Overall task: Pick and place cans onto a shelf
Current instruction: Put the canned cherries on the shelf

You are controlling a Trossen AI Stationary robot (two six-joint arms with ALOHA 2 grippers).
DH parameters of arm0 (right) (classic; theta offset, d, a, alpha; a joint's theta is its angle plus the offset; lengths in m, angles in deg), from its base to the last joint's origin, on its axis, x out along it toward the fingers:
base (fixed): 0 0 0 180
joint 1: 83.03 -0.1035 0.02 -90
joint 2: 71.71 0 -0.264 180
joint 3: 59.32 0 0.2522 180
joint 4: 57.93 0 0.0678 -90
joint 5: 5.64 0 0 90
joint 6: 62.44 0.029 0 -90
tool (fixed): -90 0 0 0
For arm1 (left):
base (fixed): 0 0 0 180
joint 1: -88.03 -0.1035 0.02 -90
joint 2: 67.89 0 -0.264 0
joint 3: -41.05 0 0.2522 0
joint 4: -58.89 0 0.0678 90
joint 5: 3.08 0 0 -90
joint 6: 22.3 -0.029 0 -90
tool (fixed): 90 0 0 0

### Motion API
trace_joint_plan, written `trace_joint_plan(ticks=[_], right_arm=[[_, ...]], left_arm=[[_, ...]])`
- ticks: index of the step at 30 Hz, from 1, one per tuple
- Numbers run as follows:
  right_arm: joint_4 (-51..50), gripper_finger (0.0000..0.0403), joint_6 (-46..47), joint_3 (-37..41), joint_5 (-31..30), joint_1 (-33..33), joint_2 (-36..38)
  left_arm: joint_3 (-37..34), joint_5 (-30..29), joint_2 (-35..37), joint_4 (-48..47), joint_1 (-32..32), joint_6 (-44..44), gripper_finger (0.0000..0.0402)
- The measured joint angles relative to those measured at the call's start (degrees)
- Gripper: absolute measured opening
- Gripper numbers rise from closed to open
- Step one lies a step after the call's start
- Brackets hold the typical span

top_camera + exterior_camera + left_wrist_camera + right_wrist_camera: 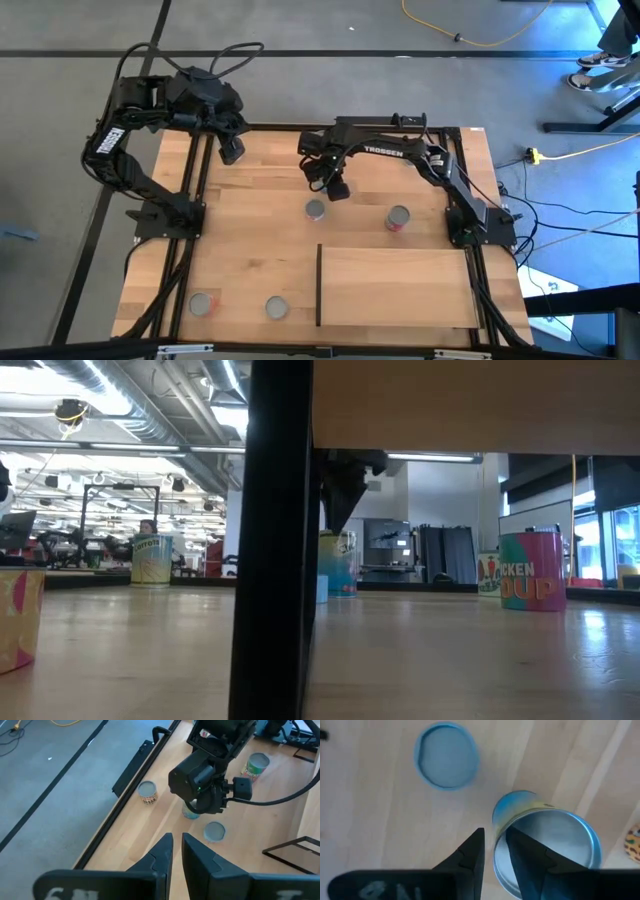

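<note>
Low view partly blocked: dark post (272,540) up close, underside of shelf (397,286) across top.

Right gripper (493,851) hangs over table centre, fingers near-closed on rim of blue-and-yellow can (547,845); firm grip or not, can't tell. In high view that can hidden beneath gripper.

Grey-topped can (316,209) just beside. Red-labelled can (397,218) near shelf's far edge. Two cans (204,304) (276,307) at near-left, well apart.

Left gripper (177,851) hovers over far-left table edge, fingers almost together, empty.

Light-wood tabletop (250,220), black frame; grey floor, yellow cable (480,38); open workshop beyond.
</note>
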Motion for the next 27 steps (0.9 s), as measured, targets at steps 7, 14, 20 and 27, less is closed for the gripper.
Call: trace_joint_plan(ticks=[7,14,20,27], right_arm=[[1.2,0.0044,4.8,0.1,-1.6,0.0,-0.3],[3.3,0.0004,8.2,0.2,-6.8,-0.1,0.1],[0.7,0.0002,8.7,-2.6,-7.9,-0.3,0.5],[-5.0,0.0002,9.1,-11.4,-7.7,-1.4,0.9]], left_arm=[[0.0,0.0,0.0,0.0,0.0,-0.1,0.0033],[0.0,0.0,0.0,0.0,0.0,-0.1,0.0034],[0.0,0.0,0.0,0.0,0.0,-0.1,0.0034],[0.0,0.1,0.0,0.0,0.0,-0.1,0.0034]])
